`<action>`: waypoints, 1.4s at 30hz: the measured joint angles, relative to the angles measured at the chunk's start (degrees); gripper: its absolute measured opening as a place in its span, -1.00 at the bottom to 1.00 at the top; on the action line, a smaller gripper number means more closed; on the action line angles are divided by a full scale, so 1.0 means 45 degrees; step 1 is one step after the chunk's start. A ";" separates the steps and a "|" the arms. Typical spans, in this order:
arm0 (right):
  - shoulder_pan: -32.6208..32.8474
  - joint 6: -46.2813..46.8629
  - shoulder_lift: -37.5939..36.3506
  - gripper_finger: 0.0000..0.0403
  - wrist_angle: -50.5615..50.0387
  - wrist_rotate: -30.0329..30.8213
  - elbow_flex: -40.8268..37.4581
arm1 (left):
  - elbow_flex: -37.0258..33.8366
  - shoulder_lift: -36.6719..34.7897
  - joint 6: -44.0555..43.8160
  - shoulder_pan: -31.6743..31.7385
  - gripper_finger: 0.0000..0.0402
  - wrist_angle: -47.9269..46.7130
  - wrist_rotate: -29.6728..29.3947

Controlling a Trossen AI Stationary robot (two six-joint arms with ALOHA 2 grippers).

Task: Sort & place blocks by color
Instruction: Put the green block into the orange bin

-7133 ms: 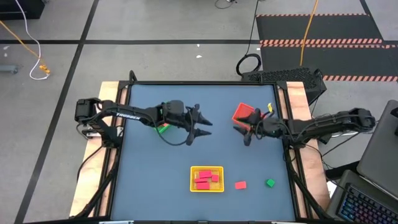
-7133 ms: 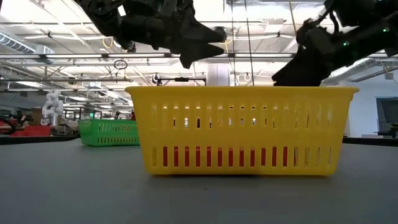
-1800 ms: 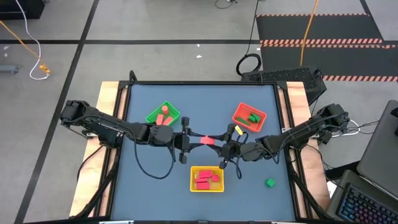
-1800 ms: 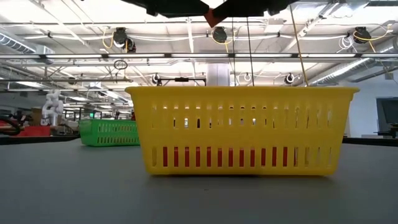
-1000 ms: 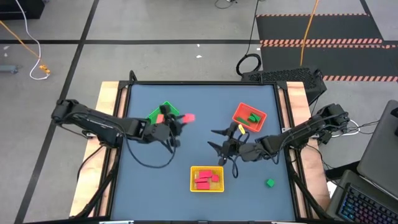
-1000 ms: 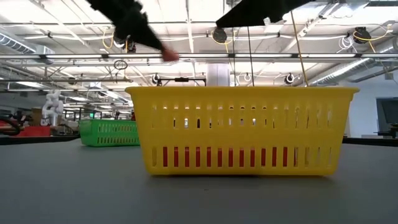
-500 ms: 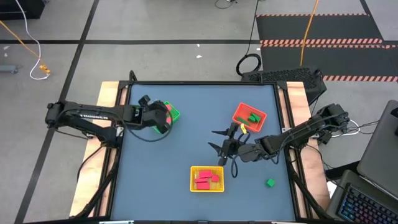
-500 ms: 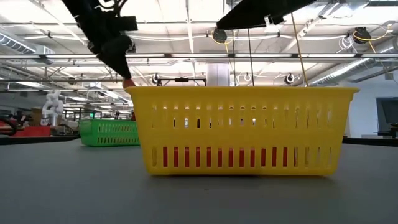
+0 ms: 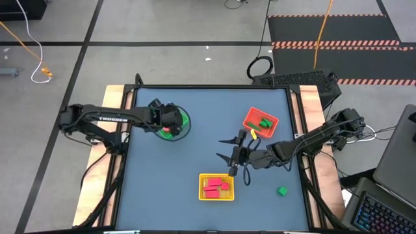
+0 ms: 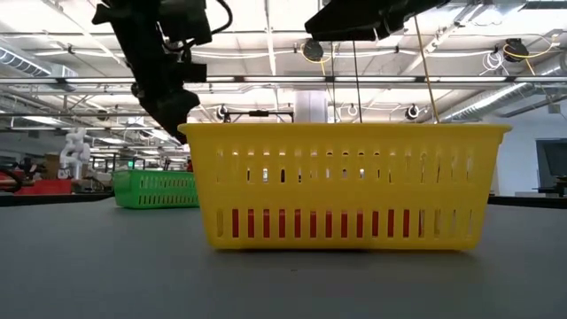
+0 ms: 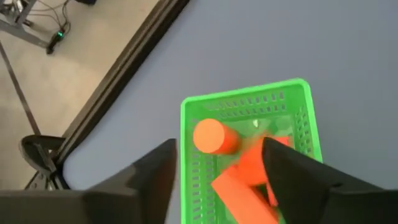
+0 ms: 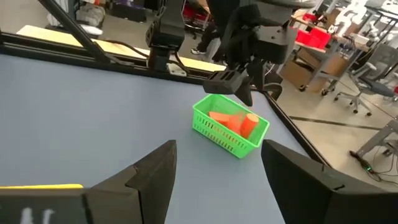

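Note:
The green tray point(image 11: 249, 99) stands at the table's far left and holds salmon pink blocks: a round one point(image 11: 214, 137) and flat ones point(image 11: 245, 186). My left gripper point(image 9: 172, 125) hangs right over this tray, tipped down, its fingers open with nothing between them; the right wrist view shows it point(image 12: 239, 87) above the tray point(image 12: 230, 127). My right gripper point(image 9: 222, 148) stands open and bare over the middle of the table, pointing toward the left arm. One green block point(image 9: 282, 191) lies on the table near the right front.
The yellow tray point(image 9: 216, 187) with crimson red blocks stands at the near middle, below and in front of my right gripper. The red tray point(image 9: 260, 122) with green blocks stands at the far right. Bare blue tabletop lies between the trays.
My left gripper has carried a salmon pink block from the middle of the table toward the table's far left, over the green tray. It has sunk, tipped downward and rolled. It has opened and let the block go into the tray.

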 joint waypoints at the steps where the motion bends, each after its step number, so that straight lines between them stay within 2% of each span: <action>1: 0.0000 0.0012 0.0000 0.13 -0.0021 -0.0001 0.0000 | 0.0000 0.0042 0.0023 0.0000 0.23 -0.0025 0.0043; 5: 0.0000 0.0007 0.0000 0.13 -0.0090 0.0011 0.0000 | 0.0000 0.0133 0.0318 0.0000 0.46 0.0121 0.0473; 9: 0.0000 0.0026 0.0000 0.13 -0.0417 0.0025 0.0000 | 0.0000 0.0033 0.0593 0.0000 0.56 0.0417 0.0487; 15: -0.0007 0.1260 -0.0002 0.13 -0.2222 0.1162 0.0000 | 0.0000 -0.0235 0.1397 -0.0353 0.51 0.3033 0.0751; 19: -0.0029 0.3141 -0.0058 0.13 -0.4180 0.1178 0.0005 | 0.0000 -0.0160 0.2896 -0.1006 0.44 0.6117 0.2397; 22: -0.0029 0.4619 -0.0063 0.13 -0.5604 -0.0016 0.0005 | 0.0008 0.0270 0.4000 -0.1509 0.39 0.8023 0.4298; 25: -0.0014 0.6138 -0.0087 0.13 -0.7261 -0.1570 0.0188 | 0.0000 0.0675 0.4709 -0.1878 0.35 0.9208 0.5278; 31: 0.0395 0.8640 -0.0102 0.13 -1.2586 -0.4383 0.1789 | 0.0000 0.1449 0.5345 -0.1911 0.26 0.9979 0.6142; 35: 0.0761 1.0870 -0.0107 0.13 -1.5736 -0.6469 0.2905 | 0.0000 0.1755 0.5249 -0.1716 0.22 1.0139 0.6194; 39: 0.1249 1.3906 -0.0121 0.13 -1.7065 -0.9193 0.3026 | 0.0000 0.1819 0.4956 -0.1588 0.21 1.0162 0.6194; 42: 0.1948 1.5879 -0.0121 0.13 -1.7411 -1.0398 0.2710 | 0.0000 0.1828 0.4922 -0.1588 0.21 1.0123 0.6194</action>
